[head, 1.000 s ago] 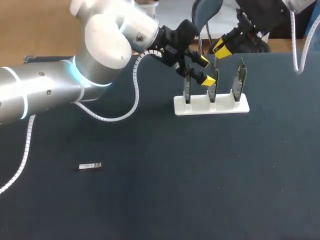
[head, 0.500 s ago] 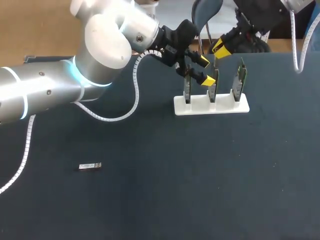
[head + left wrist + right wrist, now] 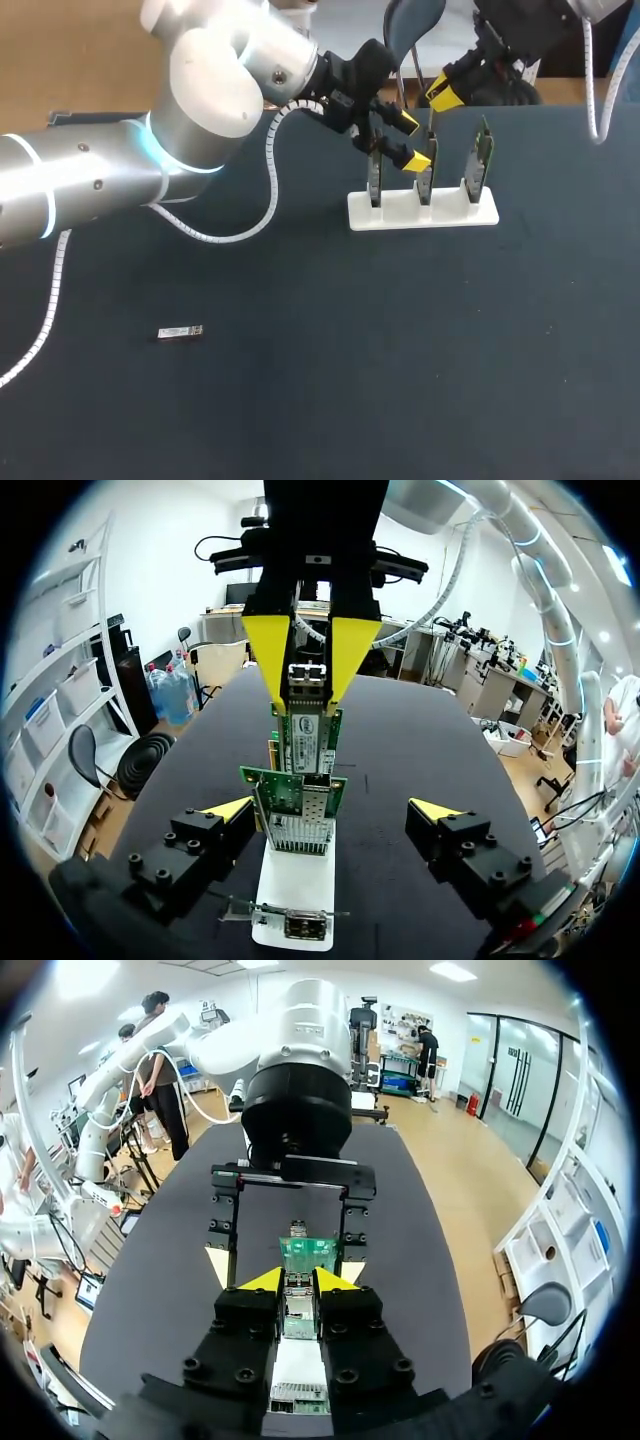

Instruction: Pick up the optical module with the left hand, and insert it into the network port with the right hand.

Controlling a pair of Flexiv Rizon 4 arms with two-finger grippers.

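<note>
My left arm (image 3: 100, 180) reaches in to the white rack (image 3: 422, 212). Its gripper (image 3: 412, 141) is spread wide apart, straddling the rack's middle card (image 3: 427, 172). My right gripper (image 3: 445, 97) hangs just above and behind the rack — it grips an optical module. Only the head view shows the other module (image 3: 180, 332) — flat on the table (image 3: 330, 380), well apart from the rack.

Optical module (image 3: 180, 332) front-left; card stand (image 3: 422, 213) back-right, well apart.
</note>
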